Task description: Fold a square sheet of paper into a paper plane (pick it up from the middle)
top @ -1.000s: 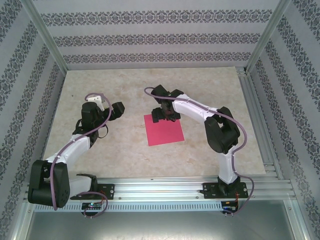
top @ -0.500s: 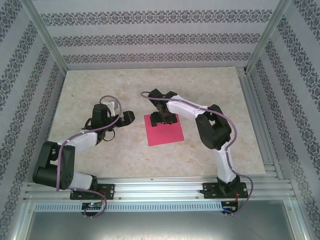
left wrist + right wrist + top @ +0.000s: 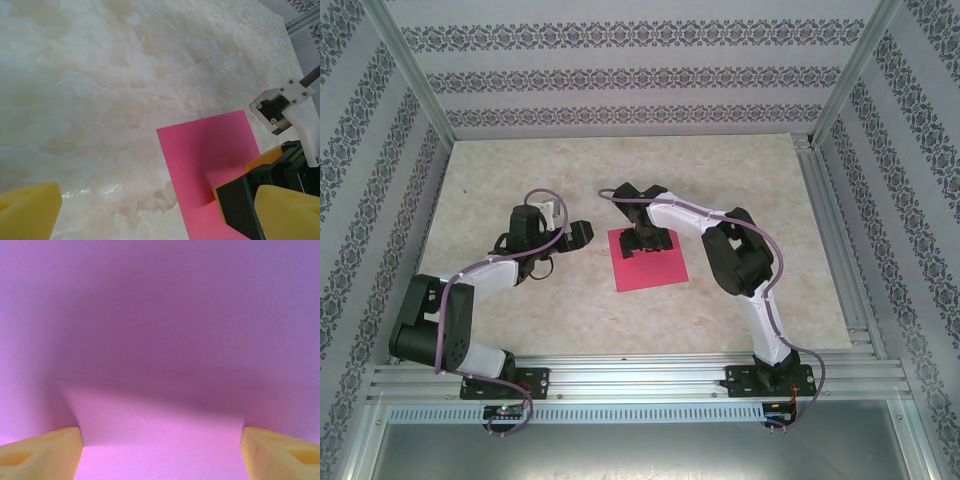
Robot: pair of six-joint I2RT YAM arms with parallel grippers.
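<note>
The pink sheet of paper (image 3: 652, 264) lies flat and unfolded on the marble table (image 3: 620, 170). My right gripper (image 3: 648, 240) points down over the sheet's far part. In the right wrist view, that gripper (image 3: 160, 450) is open, with its yellow fingertips (image 3: 45, 452) set wide apart against the pink sheet (image 3: 160, 340). My left gripper (image 3: 576, 235) hovers just left of the sheet, open and holding nothing. In the left wrist view, the sheet (image 3: 205, 155) sits ahead of the left gripper (image 3: 162, 217), and the right gripper (image 3: 245, 200) rests on it. The paper plane is not folded yet.
Aluminium rails (image 3: 650, 375) run along the near edge where the arm bases are bolted. Patterned walls (image 3: 620, 75) close in the back and both sides. Bare marble stretches beyond the sheet and to its right (image 3: 760, 180).
My left arm has swung in and stretched towards the sheet's left edge. My right gripper has settled lower onto the far part of the sheet. The sheet has not moved.
</note>
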